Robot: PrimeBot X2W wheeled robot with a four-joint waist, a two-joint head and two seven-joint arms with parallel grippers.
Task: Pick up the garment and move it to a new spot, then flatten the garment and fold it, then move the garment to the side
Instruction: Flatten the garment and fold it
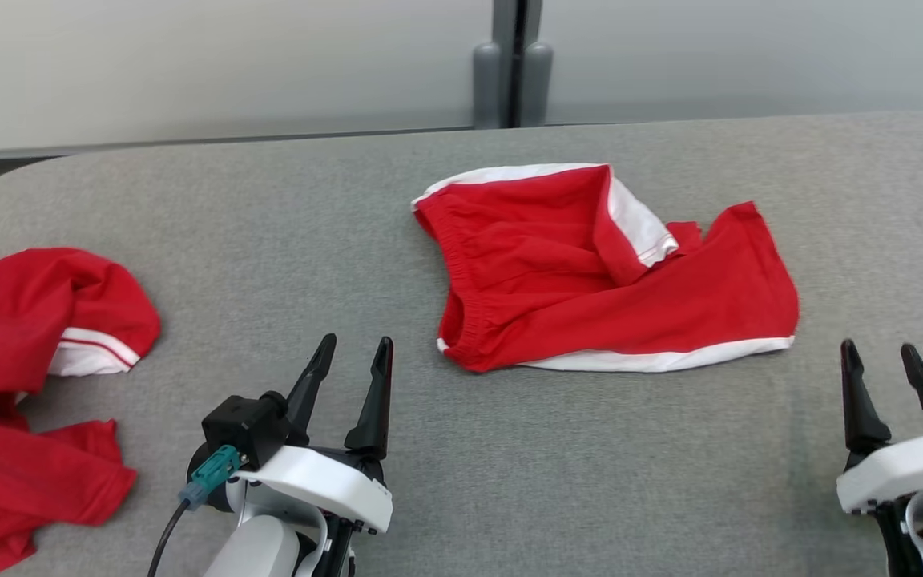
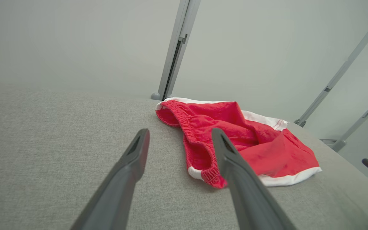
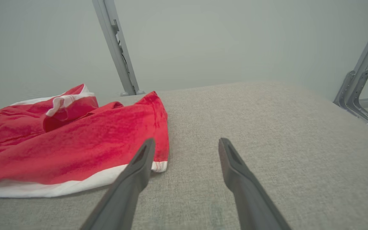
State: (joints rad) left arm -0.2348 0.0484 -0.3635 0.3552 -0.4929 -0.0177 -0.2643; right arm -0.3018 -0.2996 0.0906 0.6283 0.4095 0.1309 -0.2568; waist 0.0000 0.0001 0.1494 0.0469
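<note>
You've got the red shorts (image 1: 590, 272) lying rumpled mid-frame, left gripper (image 1: 357, 339) and right gripper (image 1: 876, 344) both spread, empty; flattening and folding look undone

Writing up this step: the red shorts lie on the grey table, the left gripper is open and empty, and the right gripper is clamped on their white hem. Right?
Not the last part: the head view shows the right gripper open and empty, beside the white hem, not touching it. The shorts, table and left gripper are as you said.

No writing, label, brand or number is legible anywhere.
</note>
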